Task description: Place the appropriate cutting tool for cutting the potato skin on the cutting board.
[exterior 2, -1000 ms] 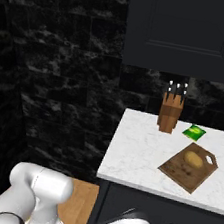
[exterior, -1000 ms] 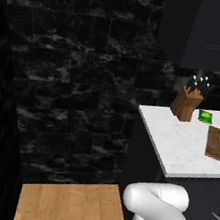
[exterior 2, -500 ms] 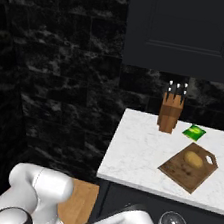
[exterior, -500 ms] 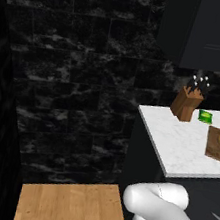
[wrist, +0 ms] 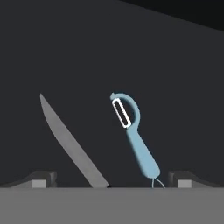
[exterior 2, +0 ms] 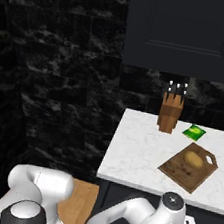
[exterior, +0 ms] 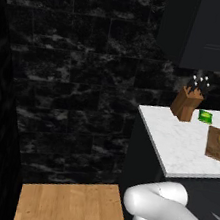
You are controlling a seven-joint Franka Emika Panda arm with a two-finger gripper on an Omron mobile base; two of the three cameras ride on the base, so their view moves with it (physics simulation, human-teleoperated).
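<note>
The cutting tool [wrist: 133, 133], a slender peeler with a light-blue handle and a looped head framing a silvery blade, lies flat on a dark, even surface in the hand view. Its head points toward the top of that view, leaning slightly left, and its handle runs down toward the lower right. Beside it, to the left and apart from it, lies a grey knife blade [wrist: 70, 142], set at a steeper slant with its tip toward the upper left.

The tool [wrist: 112, 178] stands wide open and has hold of nothing. Its two dark fingertips [wrist: 41, 178] rise at the bottom corners of the hand view, one left of the knife blade and one right of the peeler's handle, touching neither.

The cutting board [exterior 2: 188, 166], brown and wooden with darker sides, rests on the white marble tabletop [exterior 2: 134, 150]. The potato [exterior 2: 193, 158], a small yellowish-tan lump, sits on the board. Behind the board a green packet [exterior 2: 194, 132] lies flat on the tabletop, and to its left a brown knife block [exterior 2: 170, 112] stands with dark handles projecting upward. Dark cabinets [exterior 2: 185, 33] hang above, against a black stone wall [exterior 2: 65, 62]. A light wooden surface [exterior: 70, 209] lies low beside the arm's base.
</note>
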